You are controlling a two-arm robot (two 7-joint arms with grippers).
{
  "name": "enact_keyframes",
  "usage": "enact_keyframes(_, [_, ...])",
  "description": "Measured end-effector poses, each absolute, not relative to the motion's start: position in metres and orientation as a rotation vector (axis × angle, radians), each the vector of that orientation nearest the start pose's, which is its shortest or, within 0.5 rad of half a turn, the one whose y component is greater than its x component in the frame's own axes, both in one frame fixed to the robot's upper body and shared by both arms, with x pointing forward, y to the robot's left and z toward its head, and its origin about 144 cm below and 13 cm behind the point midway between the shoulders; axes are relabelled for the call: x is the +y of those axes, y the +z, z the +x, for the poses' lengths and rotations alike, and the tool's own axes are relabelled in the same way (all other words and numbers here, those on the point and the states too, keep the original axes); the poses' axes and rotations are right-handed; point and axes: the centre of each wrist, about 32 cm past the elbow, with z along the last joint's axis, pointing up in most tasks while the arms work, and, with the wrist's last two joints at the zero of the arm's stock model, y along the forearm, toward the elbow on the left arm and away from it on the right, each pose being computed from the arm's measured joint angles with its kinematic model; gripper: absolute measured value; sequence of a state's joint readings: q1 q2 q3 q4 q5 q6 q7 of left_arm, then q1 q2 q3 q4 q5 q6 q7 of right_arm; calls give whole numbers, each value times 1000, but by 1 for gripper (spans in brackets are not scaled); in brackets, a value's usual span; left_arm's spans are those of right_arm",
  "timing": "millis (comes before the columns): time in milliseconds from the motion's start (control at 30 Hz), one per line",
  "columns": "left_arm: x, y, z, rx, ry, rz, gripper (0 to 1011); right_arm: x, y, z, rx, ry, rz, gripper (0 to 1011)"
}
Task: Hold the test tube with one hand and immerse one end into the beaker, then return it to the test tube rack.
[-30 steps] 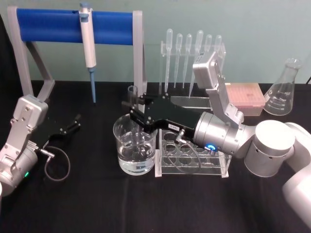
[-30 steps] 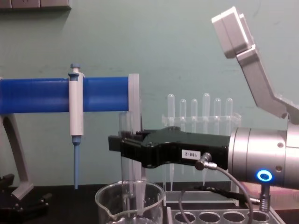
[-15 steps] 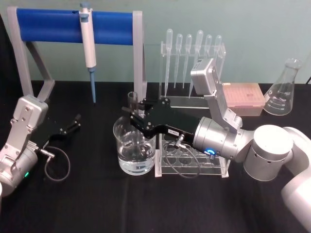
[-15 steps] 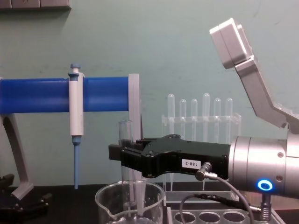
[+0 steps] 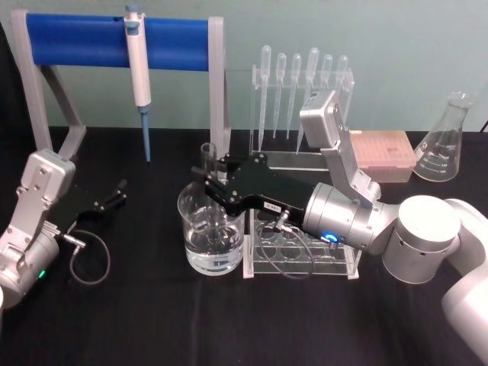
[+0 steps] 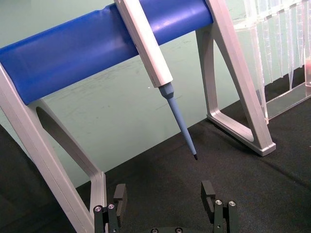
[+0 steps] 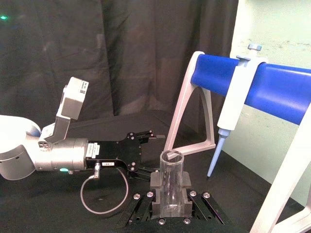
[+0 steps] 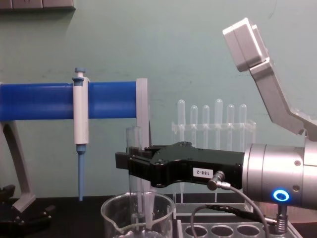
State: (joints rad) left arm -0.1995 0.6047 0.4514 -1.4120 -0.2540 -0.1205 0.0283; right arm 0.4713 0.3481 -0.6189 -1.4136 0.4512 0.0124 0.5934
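Open table before beaker, stand post seemingly close behind

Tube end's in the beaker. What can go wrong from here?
1. The clear glass test tube stands close to the far rim of the wide glass beaker; lifting off-vertical could knock or tip it.
2. The black right gripper pinches smooth glass; the tube might slip.
3. The clear rack with round holes sits right beside the beaker; a misaligned tube could strike its top plate.
The left gripper is parked, open.
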Motion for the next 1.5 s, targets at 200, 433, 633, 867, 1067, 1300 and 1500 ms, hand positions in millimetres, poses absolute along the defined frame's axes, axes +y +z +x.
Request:
enact_keyframes(200, [310,1140,489,-285,1248,304,1000,-170,1212,544,-94,-473,-31,241])
enact_keyframes(433, [310,1140,489,-285,1248,304,1000,-170,1212,544,-94,-473,-30,241])
enact_keyframes(633, [310,1140,489,-285,1248,304,1000,-170,1212,544,-94,-474,-30,241])
enact_keyframes(867, [310,1140,489,-285,1248,304,1000,-170,1212,544,-94,-474,-30,241])
enact_keyframes(1067, [310,1140,489,-285,1248,304,1000,-170,1212,544,-94,-474,-30,241])
enact_keyframes(1300, [310,1140,489,-285,1248,305,1000,-170,1212,544,-94,-474,-30,241])
enact_keyframes(1500, [310,1140,489,-285,1248,304,1000,-170,1212,544,-94,-474,-30,241])
